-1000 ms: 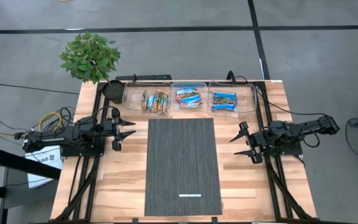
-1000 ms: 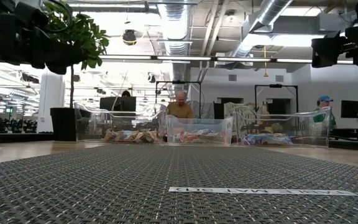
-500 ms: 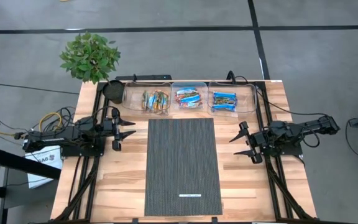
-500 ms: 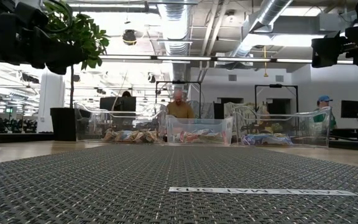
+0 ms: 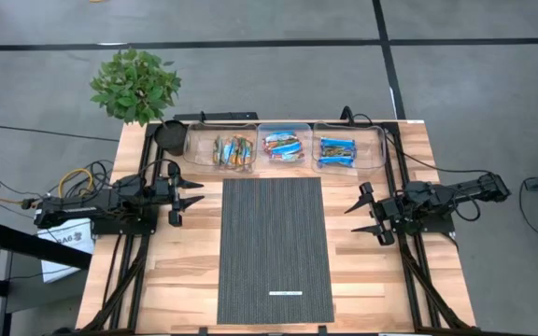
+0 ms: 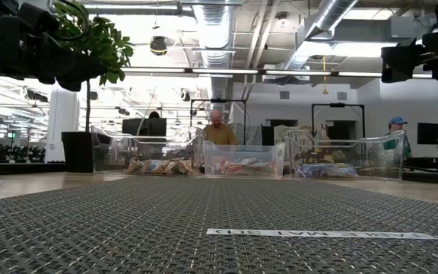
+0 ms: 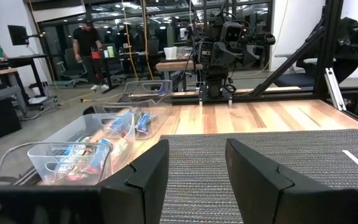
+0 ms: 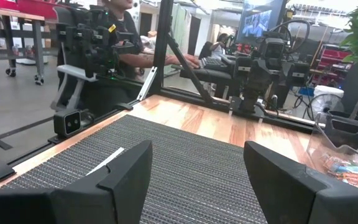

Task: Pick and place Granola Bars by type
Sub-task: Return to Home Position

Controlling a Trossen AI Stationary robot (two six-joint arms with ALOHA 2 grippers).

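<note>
The Granola Bars lie in three clear bins along the table's far edge. Tan-orange bars (image 5: 233,149) fill the left bin, blue and orange-red bars (image 5: 283,145) the middle one, and bright blue bars (image 5: 336,149) the right one. The low view shows the same bins (image 6: 242,161) standing beyond the mat. My left gripper (image 5: 198,192) hovers left of the mat, pointing level toward the right, open and empty (image 7: 197,168). My right gripper (image 5: 351,220) hovers right of the mat, pointing level toward the left, open and empty (image 8: 197,162).
A dark woven mat (image 5: 274,247) covers the table's middle, with a thin white strip (image 5: 285,293) near its front end. A black pot (image 5: 170,136) stands left of the bins, and a green plant (image 5: 135,84) rises behind it. People show in the room beyond.
</note>
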